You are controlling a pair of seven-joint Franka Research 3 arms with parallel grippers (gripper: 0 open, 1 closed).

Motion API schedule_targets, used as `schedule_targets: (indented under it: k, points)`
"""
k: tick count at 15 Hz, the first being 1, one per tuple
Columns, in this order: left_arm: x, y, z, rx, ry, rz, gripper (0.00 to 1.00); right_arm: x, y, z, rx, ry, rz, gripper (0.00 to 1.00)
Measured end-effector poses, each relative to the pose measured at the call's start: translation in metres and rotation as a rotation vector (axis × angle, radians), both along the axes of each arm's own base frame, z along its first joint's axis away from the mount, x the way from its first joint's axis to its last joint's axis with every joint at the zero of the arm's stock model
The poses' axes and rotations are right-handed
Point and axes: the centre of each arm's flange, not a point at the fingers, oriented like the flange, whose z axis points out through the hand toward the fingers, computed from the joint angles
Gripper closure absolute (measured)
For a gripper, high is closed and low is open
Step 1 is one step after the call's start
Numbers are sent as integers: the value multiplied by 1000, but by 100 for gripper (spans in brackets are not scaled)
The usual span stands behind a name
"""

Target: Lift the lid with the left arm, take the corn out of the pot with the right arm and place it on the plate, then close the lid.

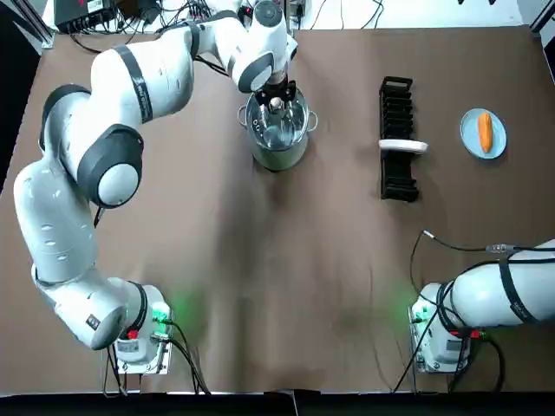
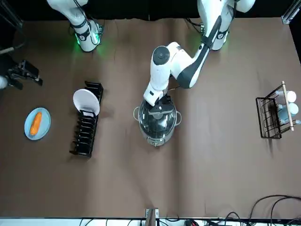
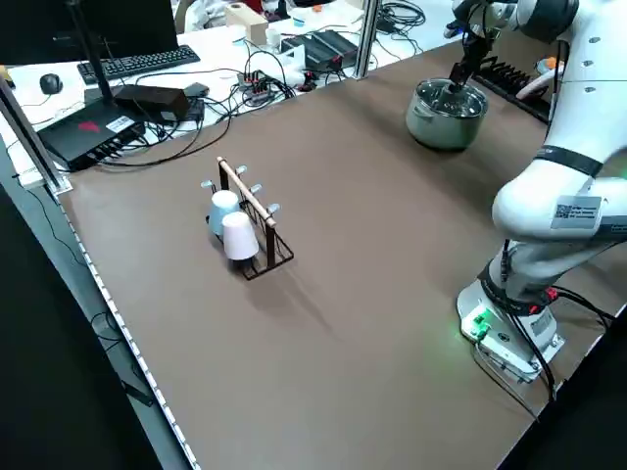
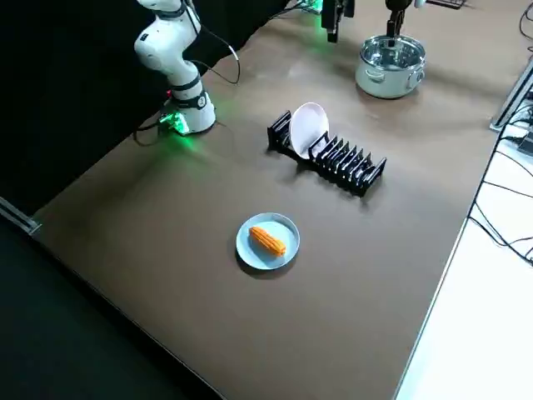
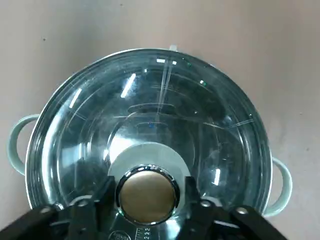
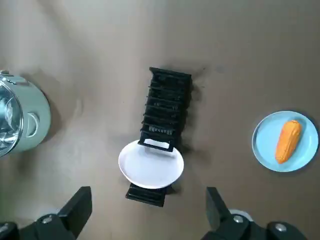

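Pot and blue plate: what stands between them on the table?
A black rack holding one white plate stands between the pot and blue plate, as the top view shows.

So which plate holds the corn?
The blue plate flat on the table holds the corn; the white plate stands on edge in the black rack.

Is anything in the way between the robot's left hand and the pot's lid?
No, nothing visible. The left gripper is right at the knob of the glass lid, which sits on the pot. The corn lies far off on the blue plate, and the right gripper hangs over that side.
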Motion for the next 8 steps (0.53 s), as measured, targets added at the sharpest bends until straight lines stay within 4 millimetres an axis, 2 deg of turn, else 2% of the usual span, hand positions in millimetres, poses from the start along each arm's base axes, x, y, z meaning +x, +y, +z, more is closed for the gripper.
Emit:
schedule_targets:
  k: [1, 2, 3, 4, 5, 7, 8]
  points:
    - [0, 0, 1, -1, -1, 2, 31, -2, -4, 1, 1, 0, -5, 0]
    - [6, 5, 14, -12, -18, 13, 14, -5, -6, -9, -18, 19, -5, 0]
    - [12, 12, 26, -17, -29, 27, 5, -5, -8, -16, -43, 31, -4, 0]
    - [19, 24, 42, -12, -36, 49, 0, -6, -8, -22, -69, 43, 0, 0]
    - [28, 41, 60, 1, -41, 73, 0, -6, -6, -28, -96, 53, 10, 0]
    - [43, 88, 101, 58, -29, 78, 0, -5, 1, -36, -118, 52, 26, 0]
    - [50, 118, 121, 95, -12, 63, 0, -5, 1, -38, -121, 41, 27, 0]
